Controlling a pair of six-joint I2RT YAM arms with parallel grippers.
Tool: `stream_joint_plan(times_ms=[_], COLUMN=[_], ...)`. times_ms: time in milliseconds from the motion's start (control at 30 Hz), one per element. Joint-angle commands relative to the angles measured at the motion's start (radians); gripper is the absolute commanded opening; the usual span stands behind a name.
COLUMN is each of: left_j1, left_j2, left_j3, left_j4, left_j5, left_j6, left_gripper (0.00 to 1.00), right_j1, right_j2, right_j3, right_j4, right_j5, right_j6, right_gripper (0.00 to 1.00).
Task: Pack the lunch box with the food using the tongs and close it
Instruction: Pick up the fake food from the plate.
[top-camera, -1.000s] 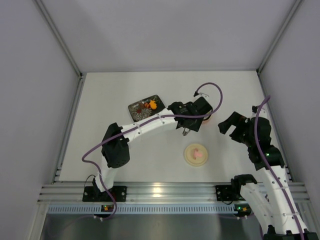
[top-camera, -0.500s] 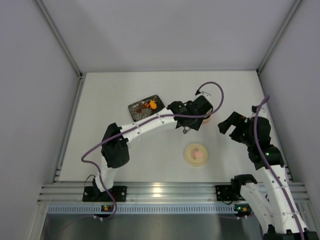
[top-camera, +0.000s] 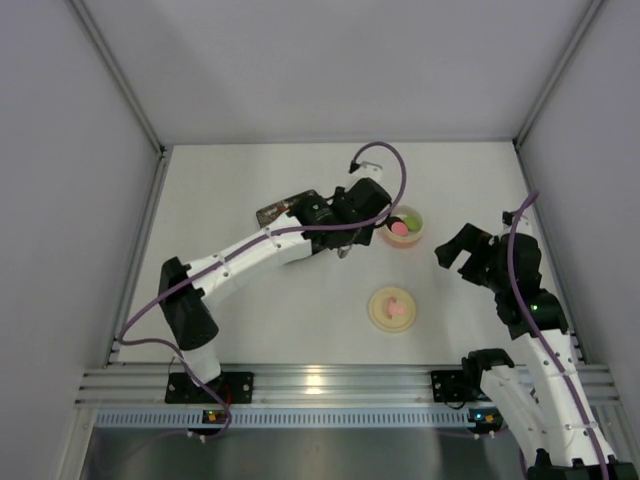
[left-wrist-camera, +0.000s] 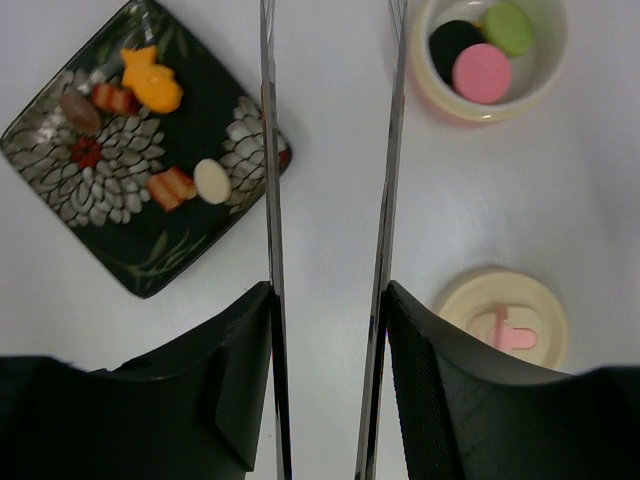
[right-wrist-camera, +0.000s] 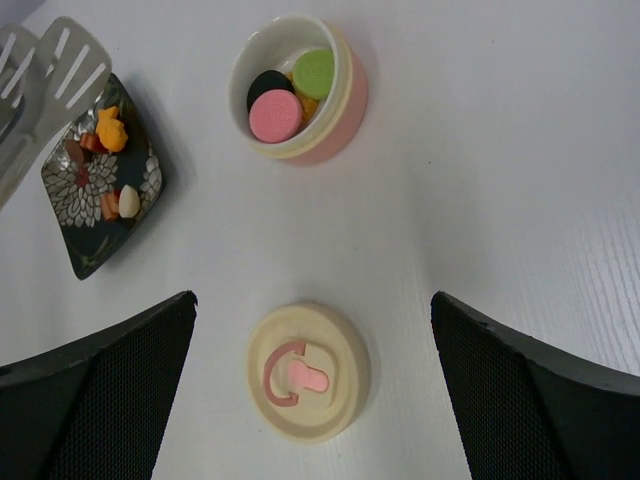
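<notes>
Silvery tongs (left-wrist-camera: 268, 200) are grasped by the left fingers (left-wrist-camera: 235, 385), and their arms run over the desk (left-wrist-camera: 600, 200) between plate (left-wrist-camera: 150, 270) and bowl (left-wrist-camera: 470, 112). Only the right wrist view shows their slotted tips, at the plate's corner. Right fingers (right-wrist-camera: 100, 390) are spread wide and empty. Food (left-wrist-camera: 482, 72) lies in the bowl and on the plate, and the lid (right-wrist-camera: 308, 372) is apart.

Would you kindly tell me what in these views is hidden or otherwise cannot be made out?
Left wrist view: the tongs run off the top edge, so their tips are cut off.
Top view: the left arm covers most of the plate, hiding the food on it.
Both wrist views: the top three pieces bury most of whatever lies lower in the lunch box.
</notes>
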Motion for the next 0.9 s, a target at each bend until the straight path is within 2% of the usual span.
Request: stream_joint_plan(times_ms=[0,167,300,867], left_j1=[0.085,0.196,0.260,0.305], left_j2=[-0.172,-0.278,-0.277,-0.169], left_j3=[-0.155,-0.356,-0.413,-0.423], left_j4=[0.009,0.065,0.114,0.161], left_j5=[-0.042,0.001,0.063,0.107], left_j6=[-0.079,-0.098,-0.081,-0.081], left_gripper=[0.52,0.52,0.52,0.51], right_j1=[-0.016,-0.018,-0.016,-0.016], right_j2=[-0.010,-0.005,0.001,0.004], right_j3=[-0.002,-0.022,-0.031,-0.038], right_j4=[0.039,0.064,0.077,0.077], right_j5=[-0.011,-0.033,-0.051,-0.043], right_j6=[-0.001,0.011,0.019,0.013], right_gripper=[1.00,1.00,0.99,1.00])
